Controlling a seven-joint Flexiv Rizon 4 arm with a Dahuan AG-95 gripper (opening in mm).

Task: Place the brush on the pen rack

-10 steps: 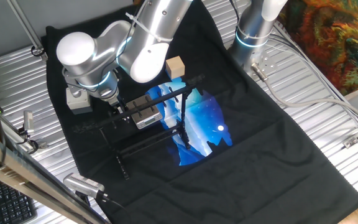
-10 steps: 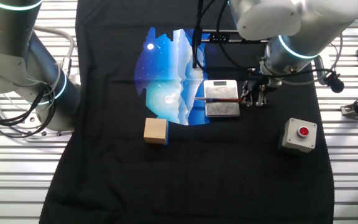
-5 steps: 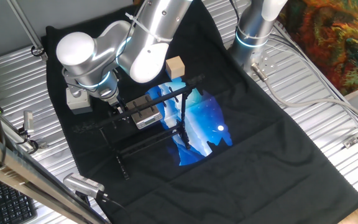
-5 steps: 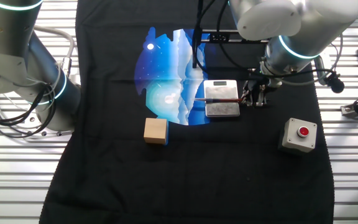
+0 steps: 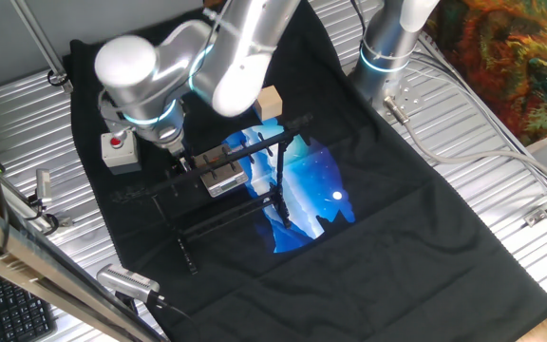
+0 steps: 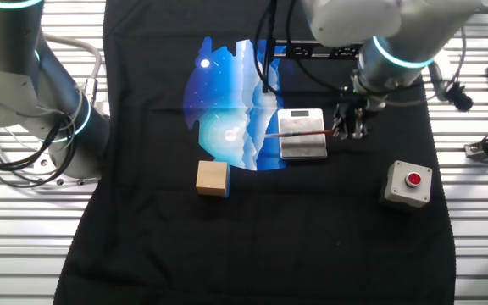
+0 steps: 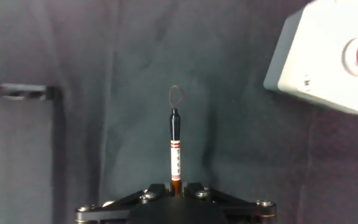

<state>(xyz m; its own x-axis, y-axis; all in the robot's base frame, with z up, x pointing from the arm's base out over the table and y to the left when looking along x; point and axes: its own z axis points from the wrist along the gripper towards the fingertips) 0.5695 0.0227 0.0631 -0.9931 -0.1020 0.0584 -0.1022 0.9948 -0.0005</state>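
Observation:
The brush [image 6: 299, 134], a thin reddish-brown stick, lies across the top of the grey digital scale [image 6: 304, 146]. Its right end reaches my gripper [image 6: 348, 128] just right of the scale. In the hand view the brush [image 7: 175, 149] runs straight out from between the gripper [image 7: 175, 185] jaws. It has a pale banded shaft, a dark end and a small loop. The jaws sit tight against the shaft on both sides. In one fixed view the gripper [image 5: 180, 163] hangs at the left end of the scale [image 5: 220, 174], and the brush is too thin to make out there.
A grey box with a red button [image 6: 410, 182] stands near the gripper and shows in the hand view as a box [image 7: 328, 59]. A wooden cube [image 6: 212, 179] sits front left. Long black rods [image 5: 254, 144] cross the blue picture. A second arm [image 6: 32, 80] stands at the cloth's edge.
My arm has swung upward and the gripper has risen slightly beside the scale. The brush's gripper end has lifted a little. The button box is uncovered in one fixed view.

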